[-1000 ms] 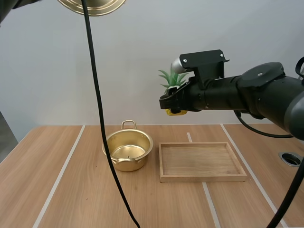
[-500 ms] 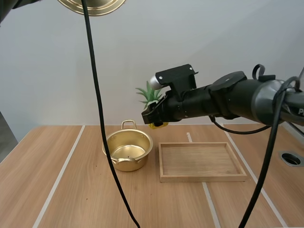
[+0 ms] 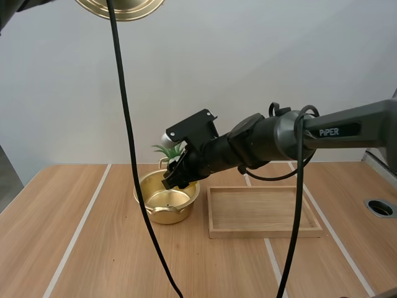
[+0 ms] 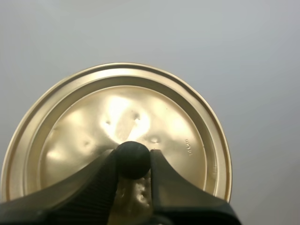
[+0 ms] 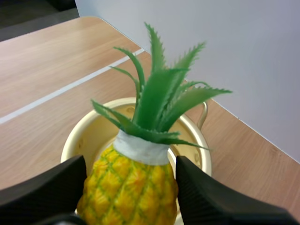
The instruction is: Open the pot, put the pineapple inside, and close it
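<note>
The right gripper (image 5: pixel 131 165) clamped the pineapple (image 5: pixel 129 192) by its yellow body over the open gold pot (image 3: pixel 162 214); from above, its green leaves (image 3: pixel 166 149) showed. A wooden tray (image 3: pixel 267 233) lay at the pot's three o'clock. High at eleven o'clock, the left gripper (image 4: pixel 133 157) pinched the lid (image 4: pixel 140 105) by its black knob (image 4: pixel 132 152).

Light bright, even, diffuse, from above. Lid (image 4: pixel 154 108) at the left gripper (image 4: pixel 133 160): broad glare patches just beyond its grip, dents catching highlights. Pineapple (image 5: pixel 133 192) held in the right gripper (image 5: pixel 130 171): evenly lit, colours clear. Pot (image 3: pixel 155 214) beneath it: soft sheen inside, faint shadow on table (image 3: pixel 93 248)
</note>
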### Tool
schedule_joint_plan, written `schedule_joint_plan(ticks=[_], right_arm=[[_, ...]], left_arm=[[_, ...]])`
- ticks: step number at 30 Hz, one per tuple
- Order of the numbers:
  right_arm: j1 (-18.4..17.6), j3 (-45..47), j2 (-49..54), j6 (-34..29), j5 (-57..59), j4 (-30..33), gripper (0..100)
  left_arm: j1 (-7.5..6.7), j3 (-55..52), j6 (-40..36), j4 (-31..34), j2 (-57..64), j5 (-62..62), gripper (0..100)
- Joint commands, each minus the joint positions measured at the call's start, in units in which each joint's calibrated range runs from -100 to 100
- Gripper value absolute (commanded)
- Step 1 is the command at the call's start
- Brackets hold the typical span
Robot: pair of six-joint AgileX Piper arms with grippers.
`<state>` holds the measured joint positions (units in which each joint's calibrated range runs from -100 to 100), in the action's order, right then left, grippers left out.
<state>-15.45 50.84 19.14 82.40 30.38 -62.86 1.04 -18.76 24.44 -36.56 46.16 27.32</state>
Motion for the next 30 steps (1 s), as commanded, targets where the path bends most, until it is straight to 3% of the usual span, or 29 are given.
schedule_joint_plan(ticks=[1,17,30], right_arm=[[-0.12,-1.75,-2.01,1.58,-0.69,-2.05,0],[-0.12,-7.08,-15.24,4.56,2.64,-2.26,0],[-0.12,-7.08,-21.28,16.33,2.64,-13.11,0]], left_arm=[[-0.01,0.64,-0.27,-0.90,0.46,-2.02,0],[-0.01,0.64,-0.27,-0.90,0.46,-2.02,0],[-0.01,0.64,-0.27,-0.90,0.46,-2.02,0]])
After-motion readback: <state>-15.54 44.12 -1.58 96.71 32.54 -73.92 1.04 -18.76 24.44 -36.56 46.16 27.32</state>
